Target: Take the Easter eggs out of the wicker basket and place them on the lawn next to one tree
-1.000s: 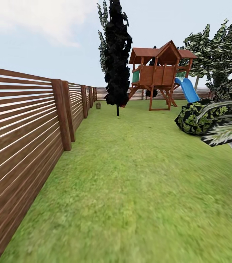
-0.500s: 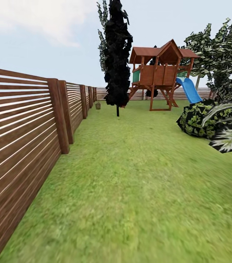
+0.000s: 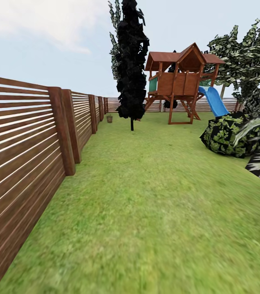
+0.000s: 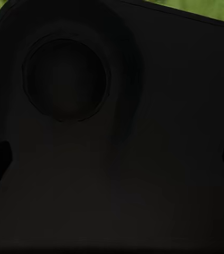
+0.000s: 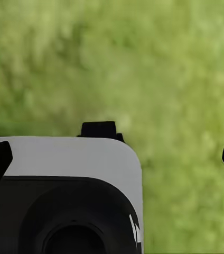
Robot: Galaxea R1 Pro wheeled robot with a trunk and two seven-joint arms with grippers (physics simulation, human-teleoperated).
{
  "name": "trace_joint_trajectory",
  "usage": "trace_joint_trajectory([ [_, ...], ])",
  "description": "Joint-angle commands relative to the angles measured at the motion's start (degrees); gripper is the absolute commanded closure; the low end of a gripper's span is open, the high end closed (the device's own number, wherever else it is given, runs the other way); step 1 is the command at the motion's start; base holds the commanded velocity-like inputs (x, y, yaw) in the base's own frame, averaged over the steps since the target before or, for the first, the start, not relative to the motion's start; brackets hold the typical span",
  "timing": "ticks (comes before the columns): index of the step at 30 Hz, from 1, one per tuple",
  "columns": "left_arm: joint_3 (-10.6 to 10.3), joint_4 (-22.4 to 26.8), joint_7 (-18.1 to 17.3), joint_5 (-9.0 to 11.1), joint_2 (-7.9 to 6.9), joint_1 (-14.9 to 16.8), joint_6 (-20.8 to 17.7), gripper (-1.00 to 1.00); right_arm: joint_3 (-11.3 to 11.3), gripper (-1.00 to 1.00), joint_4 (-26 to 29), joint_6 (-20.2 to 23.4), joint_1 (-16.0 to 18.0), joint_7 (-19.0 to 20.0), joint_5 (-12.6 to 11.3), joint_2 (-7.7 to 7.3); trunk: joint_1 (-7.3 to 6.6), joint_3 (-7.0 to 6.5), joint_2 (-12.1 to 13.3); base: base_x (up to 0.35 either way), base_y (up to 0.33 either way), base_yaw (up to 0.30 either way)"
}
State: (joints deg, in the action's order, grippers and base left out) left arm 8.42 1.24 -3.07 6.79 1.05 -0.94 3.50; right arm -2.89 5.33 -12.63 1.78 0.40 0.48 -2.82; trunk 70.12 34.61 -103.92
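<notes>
The robot should roll slowly toward the tiny tan-brown wicker basket (image 3: 109,118) far off by the dark brown slatted fence (image 3: 23,143) — eggs can't be made out yet. Soft green lawn (image 3: 146,204) ahead, wooden playhouse (image 3: 181,81) (blue slide) right. Both grippers' fingers — spread wide open.

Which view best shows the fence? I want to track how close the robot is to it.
The head view: the fence runs along the lawn's left edge. The right wrist view shows grass, the left wrist view mostly a dark housing.
</notes>
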Motion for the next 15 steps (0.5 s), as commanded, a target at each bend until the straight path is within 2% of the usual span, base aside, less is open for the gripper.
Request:
trace_joint_trajectory([
  [1, 0.2, 0.1, -0.3, 0.6, 0.01, 0.0, 0.0, -1.00, -0.3, -1.00, -0.1, -0.2, 0.0, 0.0, 0.1, 0.01, 0.03, 0.05, 0.0, 0.332, 0.000, 0.000],
  [15, 0.2, 0.1, -0.3, 0.7, 0.08, 0.0, 0.0, -1.00, -0.4, -1.00, -0.1, -0.2, 0.1, 0.0, 0.1, 0.01, 0.03, 0.05, 0.0, 0.332, 0.000, 0.000],
])
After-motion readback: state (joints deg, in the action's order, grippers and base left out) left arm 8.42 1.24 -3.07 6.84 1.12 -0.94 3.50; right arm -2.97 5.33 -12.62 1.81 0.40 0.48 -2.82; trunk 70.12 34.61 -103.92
